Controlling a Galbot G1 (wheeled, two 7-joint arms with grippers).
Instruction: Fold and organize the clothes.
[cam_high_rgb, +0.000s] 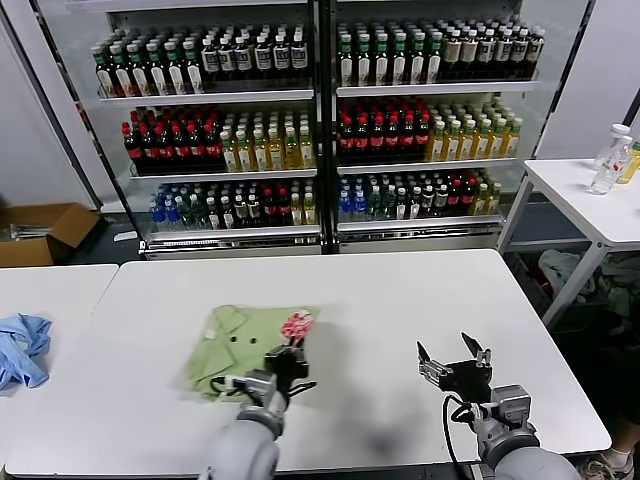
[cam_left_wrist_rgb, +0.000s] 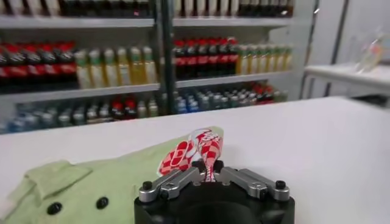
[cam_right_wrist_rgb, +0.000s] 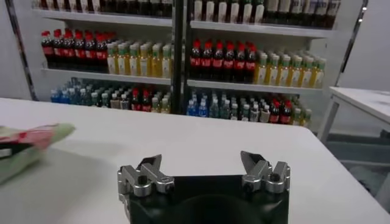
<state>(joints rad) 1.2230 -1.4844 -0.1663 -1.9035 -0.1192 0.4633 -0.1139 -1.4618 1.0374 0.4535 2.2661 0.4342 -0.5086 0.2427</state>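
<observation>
Jaws on the left gripper (cam_high_rgb: 291, 352) are drawn close together, pinching a fold of the shirt (cam_high_rgb: 245, 350) at its red-and-white mark (cam_high_rgb: 297, 324); in the left wrist view the mark (cam_left_wrist_rgb: 194, 152) rises as a thin pinched ridge between the nearly closed jaws of that gripper (cam_left_wrist_rgb: 208, 171). Jaws on the right gripper (cam_high_rgb: 452, 358) stand wide apart with nothing between them, hovering over bare counter (cam_high_rgb: 400, 300) well to the right of the shirt; the right wrist view shows the same gripper (cam_right_wrist_rgb: 202, 167) spread open.

The shirt lies folded into a compact, roughly square bundle on the white counter, on the robot's left half, nearer the front edge than the drinks fridge (cam_high_rgb: 320, 120) behind. Its collar (cam_high_rgb: 228, 320) sits at the far left corner of the bundle, pointing away from the robot, and the small dark buttons (cam_high_rgb: 240, 346) run across the bundle from left to right. The long axis is hard to tell, since the bundle is nearly as wide as deep.
</observation>
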